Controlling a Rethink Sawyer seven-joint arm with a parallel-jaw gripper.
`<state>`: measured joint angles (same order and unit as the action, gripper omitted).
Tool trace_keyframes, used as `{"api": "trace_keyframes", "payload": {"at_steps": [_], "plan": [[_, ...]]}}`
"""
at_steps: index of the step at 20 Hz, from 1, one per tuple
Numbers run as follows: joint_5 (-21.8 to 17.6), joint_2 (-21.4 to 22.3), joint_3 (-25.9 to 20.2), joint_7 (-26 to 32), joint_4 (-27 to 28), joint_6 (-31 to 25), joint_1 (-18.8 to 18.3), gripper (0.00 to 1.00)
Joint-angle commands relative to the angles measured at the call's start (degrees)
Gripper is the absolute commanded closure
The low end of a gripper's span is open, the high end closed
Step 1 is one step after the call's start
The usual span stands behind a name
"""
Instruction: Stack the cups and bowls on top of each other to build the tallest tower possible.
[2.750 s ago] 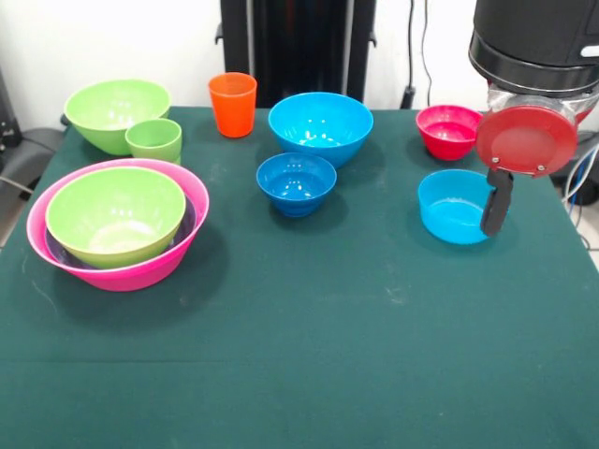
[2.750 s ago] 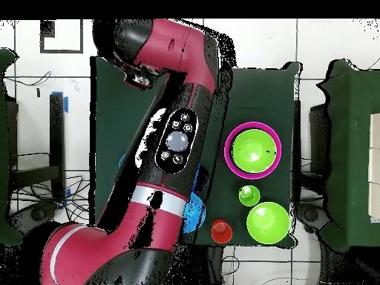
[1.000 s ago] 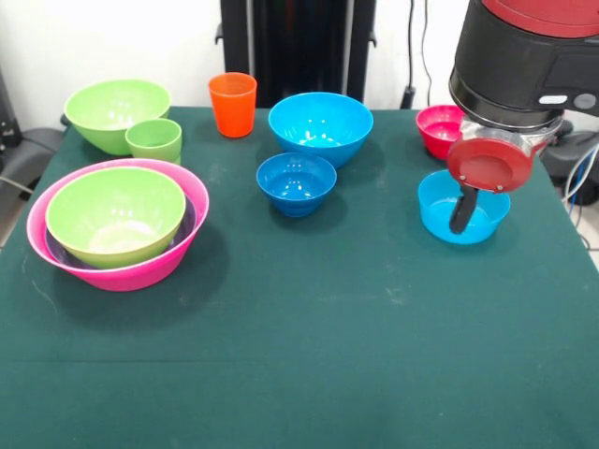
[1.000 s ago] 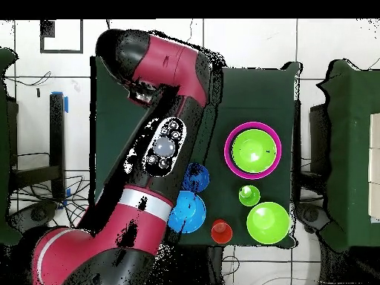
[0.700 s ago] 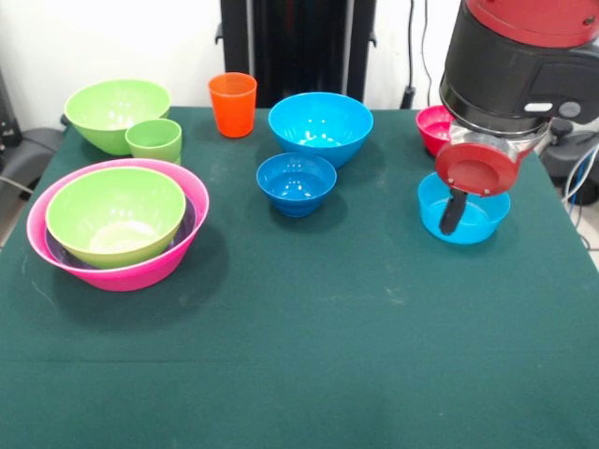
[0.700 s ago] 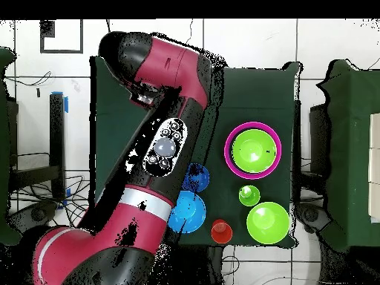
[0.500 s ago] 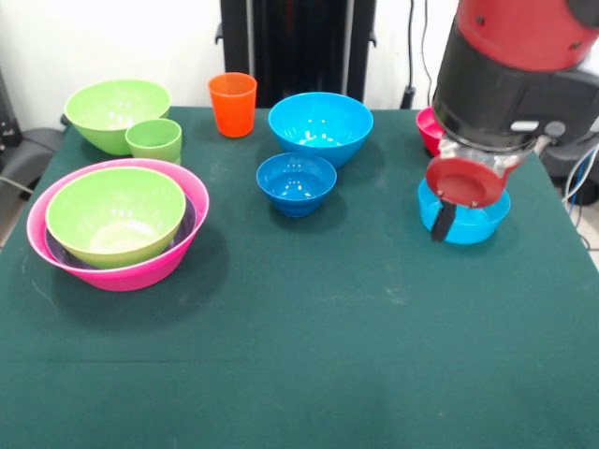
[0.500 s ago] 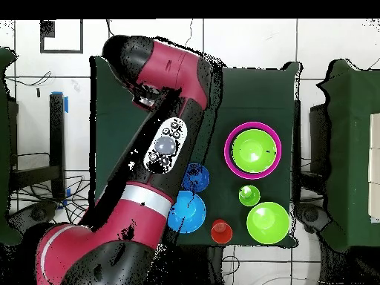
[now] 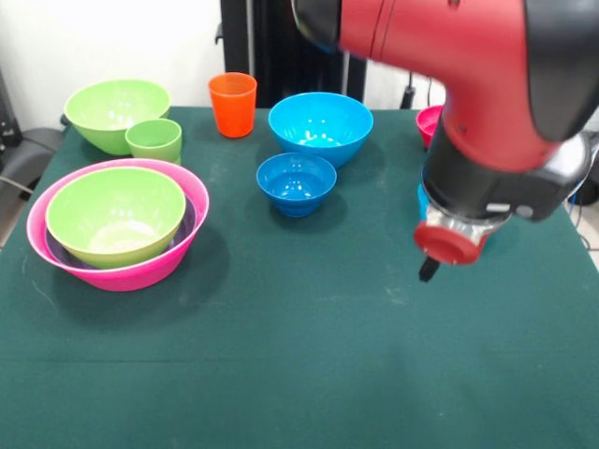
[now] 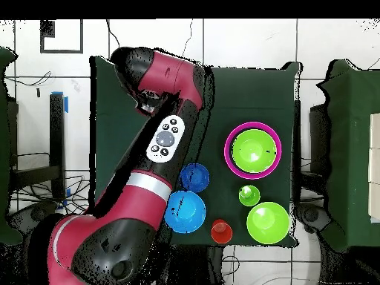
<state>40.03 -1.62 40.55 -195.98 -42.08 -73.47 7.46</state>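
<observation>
The tower is a wide pink bowl [image 9: 182, 245] at the left, holding a purple bowl [image 9: 188, 224] with a lime green bowl [image 9: 114, 213] nested on top. A second lime green bowl [image 9: 114, 110] stands at the back left, with the light green cup [image 9: 154, 139] in front of it. The orange cup [image 9: 232, 103] is behind centre, beside a large blue bowl [image 9: 320, 125] and a small blue bowl [image 9: 296, 181]. My gripper [image 9: 429, 269] hangs low at the right under a red disc. A light blue bowl [image 9: 420, 201] and the red bowl [image 9: 428, 122] show only as slivers behind the arm.
The thick red arm [image 9: 487, 84] fills the upper right of the front view. From overhead it crosses the table's left half [image 10: 167, 141], and the tower's pink bowl [image 10: 253, 127] sits to its right. The green cloth [image 9: 281, 355] runs to the near edge.
The arm has swung down and toward the table's near side, now covering most of the light blue and red bowls. The other bowls and both cups have not moved.
</observation>
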Motion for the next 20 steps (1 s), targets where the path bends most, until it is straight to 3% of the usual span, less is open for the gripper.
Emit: {"api": "trace_keyframes", "payload": {"at_steps": [1,9,14,20], "plan": [[1.32,-4.59,-2.39,-16.89,2.83,1.54,-0.08,0.0],[4.16,-7.54,0.73,-21.88,9.17,-2.57,-0.23,0.0],[5.1,-6.29,1.48,-21.53,9.36,-5.16,0.05,0.0],[6.7,-6.77,3.49,-22.68,13.55,-8.77,-1.28,0.0]]}}
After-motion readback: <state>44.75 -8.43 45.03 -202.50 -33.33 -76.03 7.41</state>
